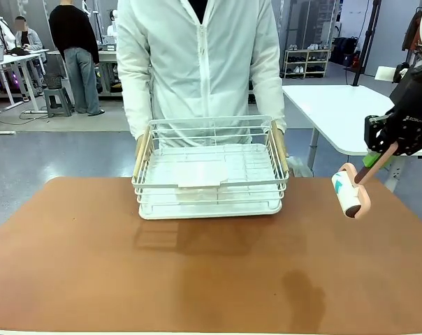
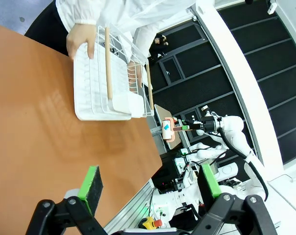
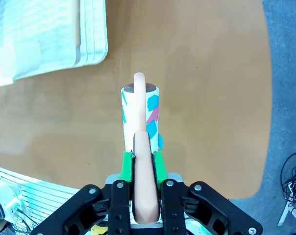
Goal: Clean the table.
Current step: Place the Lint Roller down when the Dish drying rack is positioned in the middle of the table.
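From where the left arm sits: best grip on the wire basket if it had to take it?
Probably the near wooden handle of the wire basket, from above with jaws across the bar. It's a straight rod along the top rim, free mid-length, while the person's hand grips the far end. The left gripper is open and empty, short of the basket.

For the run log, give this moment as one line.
right gripper: shut on lint roller | left gripper: open | basket: on table

Black fingers [image 3: 127,169] with green pads

Grey floor [image 1: 57,150], white-topped table [image 1: 330,105], possibly shelving [image 1: 305,61]
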Controlling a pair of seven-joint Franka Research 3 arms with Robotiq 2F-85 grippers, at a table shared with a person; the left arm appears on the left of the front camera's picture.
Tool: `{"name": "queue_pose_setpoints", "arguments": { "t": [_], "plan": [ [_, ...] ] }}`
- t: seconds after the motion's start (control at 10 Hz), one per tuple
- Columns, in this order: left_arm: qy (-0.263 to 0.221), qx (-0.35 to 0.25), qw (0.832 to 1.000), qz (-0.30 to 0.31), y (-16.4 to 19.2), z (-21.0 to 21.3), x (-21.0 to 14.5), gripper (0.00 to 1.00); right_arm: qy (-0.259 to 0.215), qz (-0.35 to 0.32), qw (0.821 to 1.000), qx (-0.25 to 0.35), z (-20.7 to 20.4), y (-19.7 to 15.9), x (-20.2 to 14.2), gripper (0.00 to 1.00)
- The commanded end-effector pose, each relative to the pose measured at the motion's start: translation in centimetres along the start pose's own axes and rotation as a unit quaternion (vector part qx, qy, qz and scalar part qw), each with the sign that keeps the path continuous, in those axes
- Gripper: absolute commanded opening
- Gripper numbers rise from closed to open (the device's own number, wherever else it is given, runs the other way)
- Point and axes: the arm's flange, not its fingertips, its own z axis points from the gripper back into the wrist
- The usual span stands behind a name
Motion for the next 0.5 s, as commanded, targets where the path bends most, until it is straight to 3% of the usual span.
{"name": "queue_pose_setpoints", "arguments": {
  "t": [0.0,0.4],
  "plan": [
    [-0.005,-0.009,1.0,-0.007,-0.03,0.24,-0.07,1.0,0.003,0.001,1.0,-0.001,0.27,0.25,0.25,0.21],
    [-0.005,-0.009,1.0,-0.007,-0.03,0.24,-0.07,1.0,0.003,0.001,1.0,-0.001,0.27,0.25,0.25,0.21]
  ]
}}
